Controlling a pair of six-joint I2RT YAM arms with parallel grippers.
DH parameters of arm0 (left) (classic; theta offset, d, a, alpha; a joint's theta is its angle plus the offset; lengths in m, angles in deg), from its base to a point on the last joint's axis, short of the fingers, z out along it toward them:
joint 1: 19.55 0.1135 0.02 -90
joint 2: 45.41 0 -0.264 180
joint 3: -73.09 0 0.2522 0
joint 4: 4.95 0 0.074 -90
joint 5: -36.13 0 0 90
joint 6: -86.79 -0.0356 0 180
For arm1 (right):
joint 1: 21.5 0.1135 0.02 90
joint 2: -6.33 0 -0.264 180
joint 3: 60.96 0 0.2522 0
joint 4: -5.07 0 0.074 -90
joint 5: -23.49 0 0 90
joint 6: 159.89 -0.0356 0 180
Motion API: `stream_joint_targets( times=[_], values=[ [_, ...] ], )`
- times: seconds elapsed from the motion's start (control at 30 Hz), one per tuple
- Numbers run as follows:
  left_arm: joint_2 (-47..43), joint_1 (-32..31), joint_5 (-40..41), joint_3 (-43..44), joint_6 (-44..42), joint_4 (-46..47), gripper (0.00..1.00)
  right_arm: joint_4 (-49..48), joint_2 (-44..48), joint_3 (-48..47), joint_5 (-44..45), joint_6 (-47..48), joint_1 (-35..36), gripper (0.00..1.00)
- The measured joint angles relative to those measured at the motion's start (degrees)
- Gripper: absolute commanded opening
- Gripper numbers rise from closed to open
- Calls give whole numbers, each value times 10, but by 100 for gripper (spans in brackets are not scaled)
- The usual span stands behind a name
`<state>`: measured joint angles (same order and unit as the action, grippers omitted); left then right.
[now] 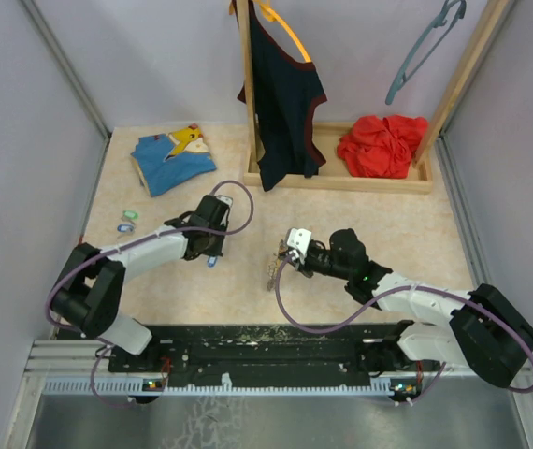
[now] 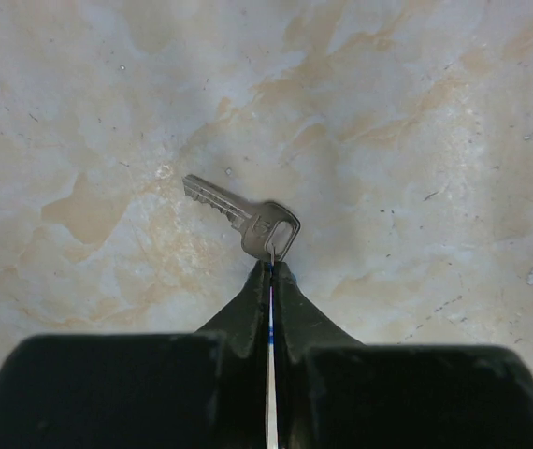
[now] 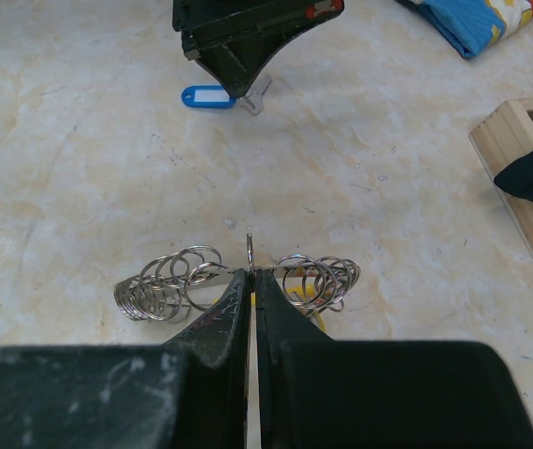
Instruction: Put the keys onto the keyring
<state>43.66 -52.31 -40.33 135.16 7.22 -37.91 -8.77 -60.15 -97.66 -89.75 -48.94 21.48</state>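
Observation:
My left gripper is shut on the thin ring of a silver key, which lies flat on the table just past the fingertips. In the right wrist view that key sits under the left gripper, with its blue tag beside it. My right gripper is shut on the keyring, a bunch of grey wire rings with a yellow tag behind; one small ring stands upright at its tips. Two more keys, mint green and blue, lie far left.
A folded blue garment lies at the back left. A wooden rack base at the back holds a hanging black top and a red cloth. Its corner shows right of the right gripper.

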Motion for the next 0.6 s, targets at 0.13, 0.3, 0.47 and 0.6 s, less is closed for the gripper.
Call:
stream_joint_targets(
  times=[0.13, 0.3, 0.47, 0.6],
  values=[
    [-43, 0, -17, -12, -18, 18, 0, 0, 0, 0, 0, 0, 0, 0],
    [-118, -6, -62, -46, -51, 69, 0, 2, 7, 0, 0, 0, 0, 0],
    [-179, -8, -96, -89, -78, 145, 0, 2, 19, 0, 1, -1, 0, 0],
    [-226, -9, -121, -139, -109, 224, 0, 4, 20, -1, 6, -6, 0, 0]
  ],
)
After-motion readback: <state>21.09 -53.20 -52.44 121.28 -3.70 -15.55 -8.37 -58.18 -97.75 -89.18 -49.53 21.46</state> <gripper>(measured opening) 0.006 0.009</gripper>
